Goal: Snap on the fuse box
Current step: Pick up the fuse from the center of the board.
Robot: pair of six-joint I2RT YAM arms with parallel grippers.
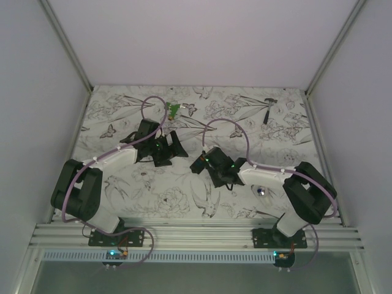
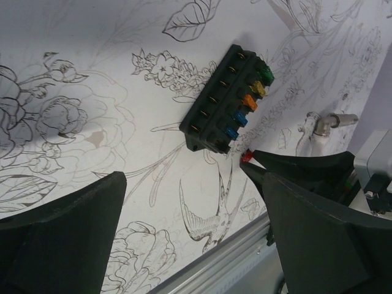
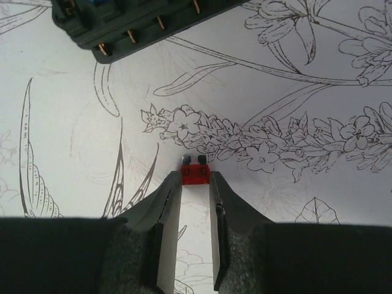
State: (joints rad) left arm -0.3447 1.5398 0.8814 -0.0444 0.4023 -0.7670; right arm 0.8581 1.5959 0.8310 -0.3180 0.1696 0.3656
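Fuse box: laid on the flowered surface; cut off at the right wrist view's top.
Right tool: narrowed on a red fuse, near the box.
Left tool: spread wide, nothing held.
Around: hammer seen well apart.

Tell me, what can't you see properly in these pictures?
Fuse box: right wrist view, cut off by the top edge.
Red fuse: right wrist view, sides hidden by the right gripper.
Green thing: top view, too small to name.
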